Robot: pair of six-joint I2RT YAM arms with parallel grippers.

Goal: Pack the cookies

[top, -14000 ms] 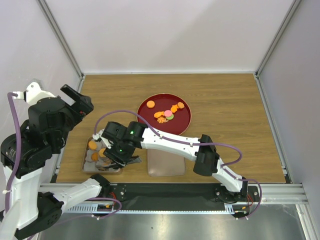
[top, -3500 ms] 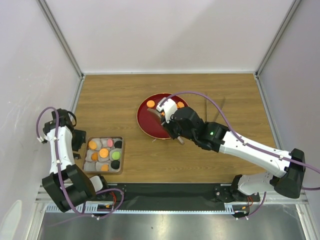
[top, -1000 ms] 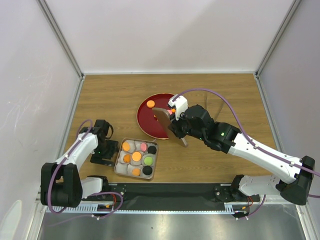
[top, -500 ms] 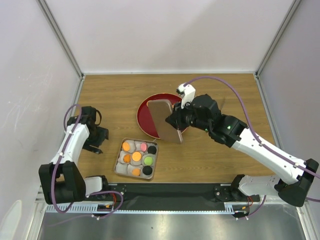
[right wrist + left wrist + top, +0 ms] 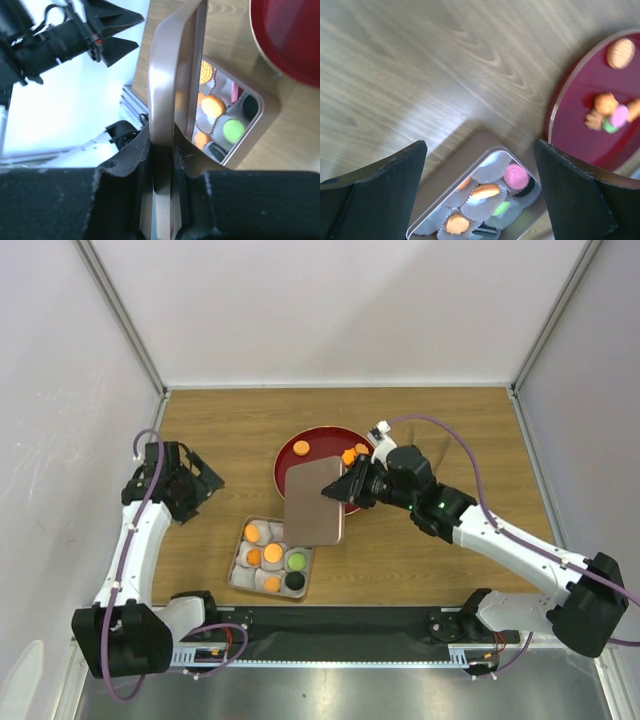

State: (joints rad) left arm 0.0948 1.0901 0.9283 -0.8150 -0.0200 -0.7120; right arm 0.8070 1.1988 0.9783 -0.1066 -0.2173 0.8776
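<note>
An open square tin (image 5: pixel 243 578) near the front edge holds cookies (image 5: pixel 272 553) in white paper cups: orange, green and dark ones. My right gripper (image 5: pixel 356 488) is shut on the edge of the pinkish-brown lid (image 5: pixel 314 502), which hangs tilted over the tin's far right corner. The right wrist view shows the lid (image 5: pixel 172 75) edge-on between my right gripper's (image 5: pixel 163 150) fingers, with the tin (image 5: pixel 260 131) below. More cookies (image 5: pixel 349 454) lie on the red plate (image 5: pixel 310 439). My left gripper (image 5: pixel 196 484) stands open and empty, left of the tin. From the left wrist, cookies (image 5: pixel 487 192) show far below.
Frame posts and white walls enclose the wooden table on three sides. The plate (image 5: pixel 575 130) sits just beyond the tin (image 5: pixel 445 202). A single orange cookie (image 5: pixel 300 448) lies at the plate's left side.
My left gripper came down on the left and stayed open. My right gripper lifted the lid off the table.
</note>
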